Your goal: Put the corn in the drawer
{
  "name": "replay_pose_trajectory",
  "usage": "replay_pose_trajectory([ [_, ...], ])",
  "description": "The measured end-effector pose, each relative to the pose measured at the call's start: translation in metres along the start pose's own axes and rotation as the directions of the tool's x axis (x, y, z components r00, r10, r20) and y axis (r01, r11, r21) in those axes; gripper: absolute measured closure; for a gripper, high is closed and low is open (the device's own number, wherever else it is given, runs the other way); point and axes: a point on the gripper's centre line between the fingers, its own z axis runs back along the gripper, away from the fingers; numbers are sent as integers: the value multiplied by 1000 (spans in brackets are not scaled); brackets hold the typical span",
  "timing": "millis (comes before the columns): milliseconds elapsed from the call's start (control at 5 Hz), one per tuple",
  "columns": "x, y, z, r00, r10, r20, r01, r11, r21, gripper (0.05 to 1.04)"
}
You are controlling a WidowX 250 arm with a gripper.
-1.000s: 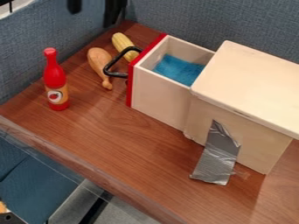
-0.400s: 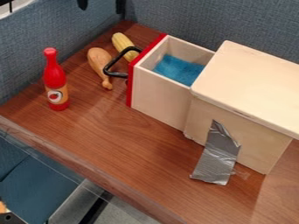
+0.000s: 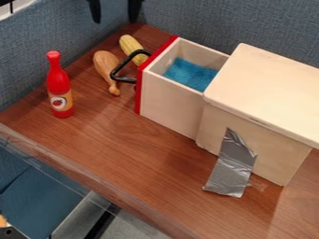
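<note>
Two black fingertips of the gripper (image 3: 114, 10) hang apart at the top edge, left of centre, with nothing between them; they are above and behind the corn. The yellow corn (image 3: 129, 44) lies on the table near its back corner, outside the drawer, its lower end beside the black handle. The wooden drawer (image 3: 168, 100) with a red front stands pulled out of its box, and a blue cloth lies inside it.
A brown drumstick (image 3: 107, 65) lies left of the corn, by the handle (image 3: 122, 80). A red bottle (image 3: 59, 86) stands at the left. The wooden box (image 3: 268, 93) takes up the right, with silver tape (image 3: 232, 168) down to the table (image 3: 124, 154).
The gripper has moved right and a little lower at the top edge, its fingertips showing more than half a second ago. The corn and drawer have stayed put.
</note>
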Motion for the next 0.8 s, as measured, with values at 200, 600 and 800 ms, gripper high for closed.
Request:
replay_pose_trajectory([
  [200,8,-15,-13,999,32,-1,-32,999,23,83],
  [600,31,-35,-33,996,93,-13,-92,995,32,83],
  [800,38,-39,-39,995,100,-17,-99,995,30,83],
])
